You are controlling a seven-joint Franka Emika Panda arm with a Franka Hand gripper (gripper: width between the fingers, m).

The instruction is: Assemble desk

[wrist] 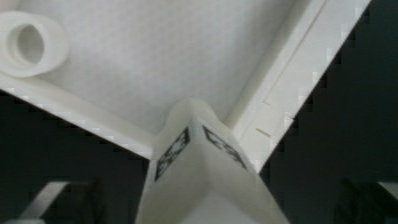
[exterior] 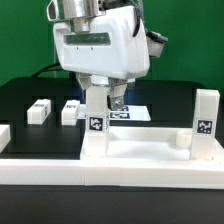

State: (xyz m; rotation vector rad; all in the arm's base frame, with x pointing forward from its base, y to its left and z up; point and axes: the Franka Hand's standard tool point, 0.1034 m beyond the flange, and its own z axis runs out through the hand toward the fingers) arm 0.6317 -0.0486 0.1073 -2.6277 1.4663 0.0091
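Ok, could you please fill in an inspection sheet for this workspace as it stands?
Surface: black table top, with the thin flat white marker board lying behind the gripper.
Job's things: large white plastic rimmed desk panel in front; a white tagged block corner leg upright on it at the exterior view's right; a white tagged middle leg upright under the gripper; two small white loose legs on the table at the exterior view's left.
Clutter: nothing seen.
Grippers: the two-finger gripper is down at the middle leg; it is open, not gripping.
Cables: black cables along the robot arm at the top of the exterior view.
Surroundings: plain green backdrop.
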